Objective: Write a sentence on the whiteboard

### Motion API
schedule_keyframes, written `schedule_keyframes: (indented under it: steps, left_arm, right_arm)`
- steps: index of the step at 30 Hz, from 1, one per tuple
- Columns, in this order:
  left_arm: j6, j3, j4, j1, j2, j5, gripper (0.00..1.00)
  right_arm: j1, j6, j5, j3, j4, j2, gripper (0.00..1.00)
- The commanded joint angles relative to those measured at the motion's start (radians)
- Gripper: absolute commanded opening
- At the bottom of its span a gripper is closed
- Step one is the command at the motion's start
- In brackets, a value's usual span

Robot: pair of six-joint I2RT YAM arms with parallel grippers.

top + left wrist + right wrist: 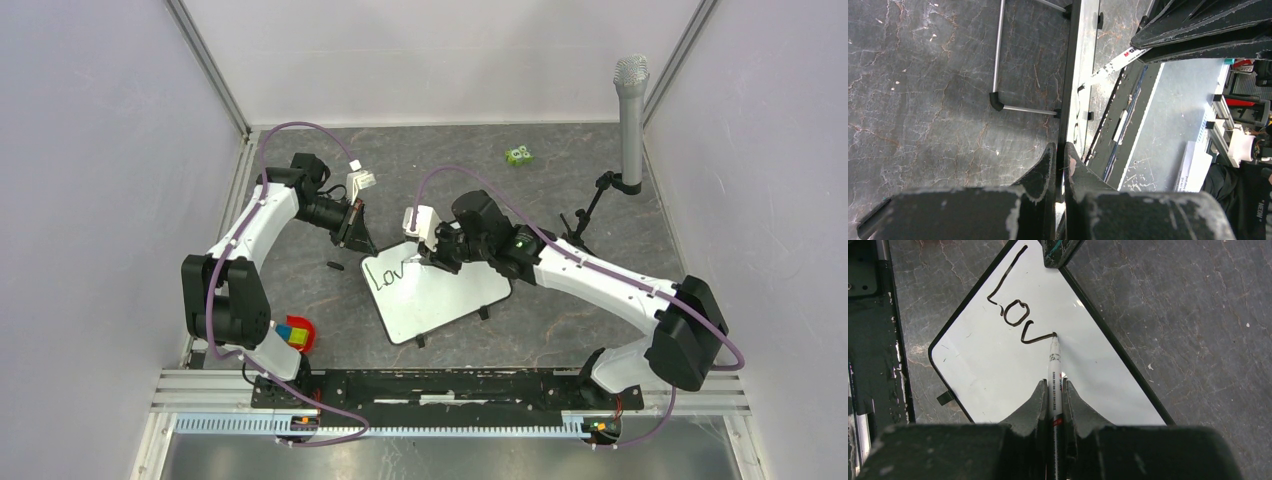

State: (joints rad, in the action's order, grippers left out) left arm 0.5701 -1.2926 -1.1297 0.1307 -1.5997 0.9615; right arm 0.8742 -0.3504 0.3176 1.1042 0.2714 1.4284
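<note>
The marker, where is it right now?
In the right wrist view the marker is clamped in the right pincer, its tip touching the whiteboard at the end of the written letters Lov.

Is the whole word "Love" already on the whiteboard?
No, the sentence on the whiteboard reads only "Lov", the marker tip at its end.

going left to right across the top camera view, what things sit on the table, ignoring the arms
red toy with coloured blocks → small black piece → whiteboard → small green object → grey microphone
</note>
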Motion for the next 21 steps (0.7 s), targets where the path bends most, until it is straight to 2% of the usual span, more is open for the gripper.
schedule_keyframes:
  steps: [1, 8, 21]
  left_arm:
    - [0.032, 0.007, -0.028, 0.021, 0.005, -0.033, 0.02]
    - [0.034, 0.007, -0.028, 0.022, 0.006, -0.027, 0.02]
    - [0.033, 0.009, -0.028, 0.023, 0.009, -0.033, 0.02]
  right_arm:
    - [-0.006, -0.018, 0.010, 0.029, 0.010, -0.011, 0.00]
    - [-0.003, -0.010, 0.033, -0.008, 0.019, -0.073, 0.00]
    - [-0.003, -0.012, 0.027, -0.039, -0.001, -0.028, 0.00]
